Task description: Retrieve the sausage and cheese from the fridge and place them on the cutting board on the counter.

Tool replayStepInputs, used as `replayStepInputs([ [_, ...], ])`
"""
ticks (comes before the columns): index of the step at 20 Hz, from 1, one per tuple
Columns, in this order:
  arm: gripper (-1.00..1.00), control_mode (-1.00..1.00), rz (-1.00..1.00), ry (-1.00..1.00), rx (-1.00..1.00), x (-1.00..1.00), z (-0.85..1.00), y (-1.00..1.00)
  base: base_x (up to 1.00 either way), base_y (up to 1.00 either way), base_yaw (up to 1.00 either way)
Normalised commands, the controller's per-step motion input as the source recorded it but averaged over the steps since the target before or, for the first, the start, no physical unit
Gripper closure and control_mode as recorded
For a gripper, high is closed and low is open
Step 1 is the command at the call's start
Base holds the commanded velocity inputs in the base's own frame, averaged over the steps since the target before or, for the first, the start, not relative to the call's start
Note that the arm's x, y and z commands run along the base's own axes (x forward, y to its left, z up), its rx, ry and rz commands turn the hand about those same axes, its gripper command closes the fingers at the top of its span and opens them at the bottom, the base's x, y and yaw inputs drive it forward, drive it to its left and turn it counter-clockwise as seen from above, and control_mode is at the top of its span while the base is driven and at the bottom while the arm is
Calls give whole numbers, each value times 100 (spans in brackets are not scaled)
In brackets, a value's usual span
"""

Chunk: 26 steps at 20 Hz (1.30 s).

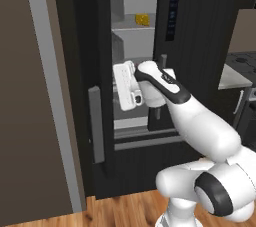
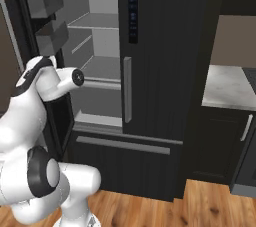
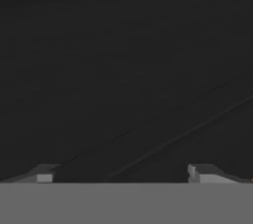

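Fridge (image 1: 200, 31) door ajar, cheese (image 1: 142, 19) on upper shelf; claw (image 3: 123, 176) wide, empty.

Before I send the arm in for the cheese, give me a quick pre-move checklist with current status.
1. Fridge left door swung open: ok.
2. Cheese visible on an upper shelf: ok.
3. Gripper open and holding nothing: ok.
4. Gripper aimed at the cheese: not ok; the hand view faces a dark panel.
5. Sausage located: cannot tell.
6. Cutting board on the counter located: cannot tell.
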Motion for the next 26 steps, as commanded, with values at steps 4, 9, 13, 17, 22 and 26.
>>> replayStepInputs([
  [4, -100, -100, 6, 4, 1, -32, 16, 100, 0, 0, 0],
  [9, -100, -100, 3, 1, 0, -11, 18, 100, 0, 0, 0],
  [13, -100, -100, 0, 0, 0, 3, 9, 94, 0, 0, 0],
  [17, -100, -100, 0, 3, -4, 0, 1, -26, 0, 0, 0],
  [22, -100, -100, 0, 6, -9, -22, 20, -97, 0, 0, 0],
  [26, -100, -100, 0, 5, -7, -38, 28, -100, 0, 0, 0],
])
